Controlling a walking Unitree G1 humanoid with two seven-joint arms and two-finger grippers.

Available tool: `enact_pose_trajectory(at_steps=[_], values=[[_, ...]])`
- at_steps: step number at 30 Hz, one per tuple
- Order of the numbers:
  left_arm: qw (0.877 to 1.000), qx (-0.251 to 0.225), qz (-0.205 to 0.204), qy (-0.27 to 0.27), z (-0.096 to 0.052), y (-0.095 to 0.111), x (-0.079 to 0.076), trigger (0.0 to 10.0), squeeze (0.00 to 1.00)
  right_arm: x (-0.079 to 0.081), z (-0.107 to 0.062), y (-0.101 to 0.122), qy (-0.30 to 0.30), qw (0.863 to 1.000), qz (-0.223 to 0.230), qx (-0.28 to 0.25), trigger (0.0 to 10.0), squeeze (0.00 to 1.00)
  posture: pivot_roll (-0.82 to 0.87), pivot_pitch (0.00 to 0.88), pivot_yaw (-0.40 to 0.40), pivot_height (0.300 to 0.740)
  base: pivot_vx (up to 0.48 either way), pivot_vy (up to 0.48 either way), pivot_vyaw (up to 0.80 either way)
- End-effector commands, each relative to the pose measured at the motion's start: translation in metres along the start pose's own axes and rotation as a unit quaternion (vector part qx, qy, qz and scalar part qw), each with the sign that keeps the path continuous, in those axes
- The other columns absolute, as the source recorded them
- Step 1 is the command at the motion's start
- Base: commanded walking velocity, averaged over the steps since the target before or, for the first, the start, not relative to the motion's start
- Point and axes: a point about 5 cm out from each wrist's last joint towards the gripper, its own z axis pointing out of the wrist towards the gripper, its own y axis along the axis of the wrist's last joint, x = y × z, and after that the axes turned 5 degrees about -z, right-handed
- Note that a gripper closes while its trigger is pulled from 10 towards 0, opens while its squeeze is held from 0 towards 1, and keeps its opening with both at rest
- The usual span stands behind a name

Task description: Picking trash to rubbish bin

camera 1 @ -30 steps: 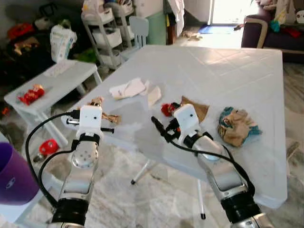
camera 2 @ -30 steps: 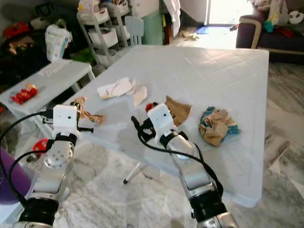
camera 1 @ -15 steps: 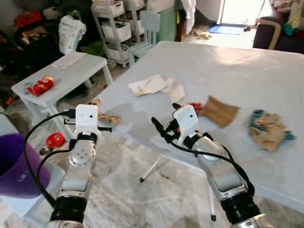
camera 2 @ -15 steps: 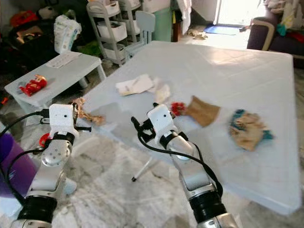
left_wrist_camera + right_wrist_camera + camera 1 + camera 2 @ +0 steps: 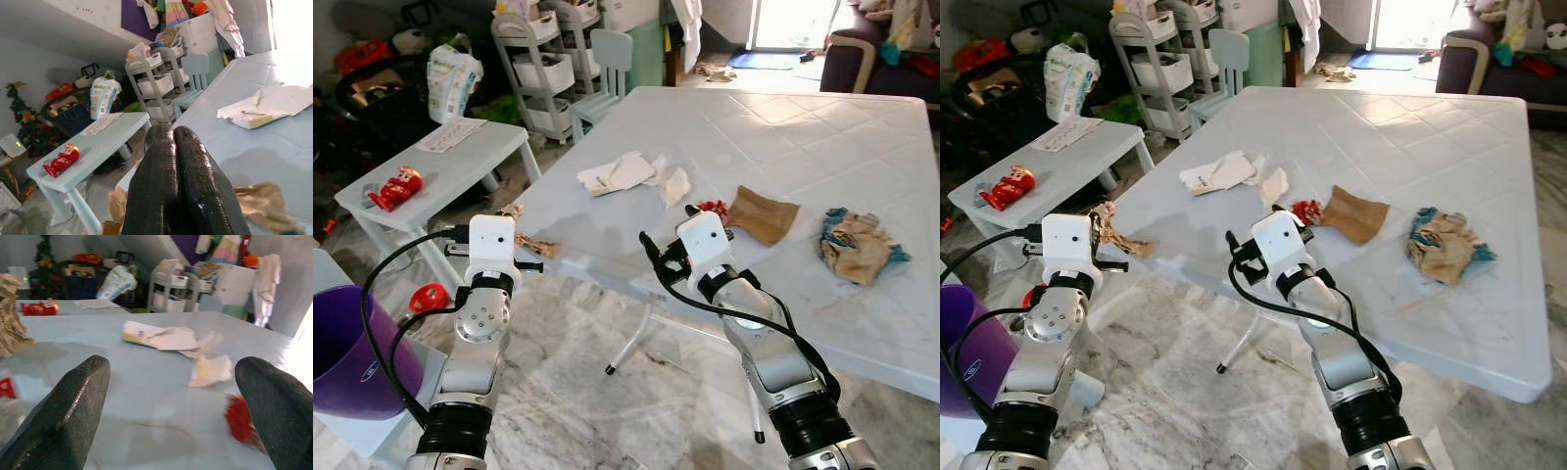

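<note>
— What do we have on the white plastic table (image 5: 822, 127)?

— Its top is moulded in a tile pattern, and the trash lies across it: a crumpled brown paper scrap (image 5: 533, 241) at the near left corner, flat white paper pieces (image 5: 619, 172) farther back, a small red wrapper (image 5: 713, 208) touching a brown paper bag (image 5: 763, 215), and a wadded brown-and-teal bundle (image 5: 855, 245) to the right.

— And our grippers?

— Our left gripper (image 5: 177, 186) has its fingers pressed together on nothing, just near of the brown scrap. Our right gripper (image 5: 168, 406) is spread wide and empty, low over the table's near edge, near the red wrapper.

— The bin?

— A purple bin (image 5: 342, 343) at the near left, cut off by the frame.
</note>
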Motion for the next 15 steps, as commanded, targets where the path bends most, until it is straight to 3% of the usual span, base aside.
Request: enact_pose_trajectory(at_steps=[1,10,15], values=[[1.0,0.001,0.003,0.002,0.003,0.002,0.002,0.0,0.0,-0.001,0.005,0.006,-0.003,1.0,-0.005,-0.011,10.0,0.0,-0.11,0.0,0.122,0.74,0.0,0.0,0.0],[1.0,0.009,-0.013,0.011,0.008,0.002,0.01,0.0,0.0,-0.008,0.006,0.006,-0.039,0.999,-0.012,-0.008,10.0,0.0,-0.11,0.0,0.124,0.74,0.0,0.0,0.0],[0.999,0.021,-0.028,-0.011,0.007,-0.001,0.005,0.0,0.0,-0.012,0.012,0.006,-0.063,0.998,-0.023,-0.004,10.0,0.0,-0.09,0.0,0.122,0.74,0.0,0.0,0.0]])
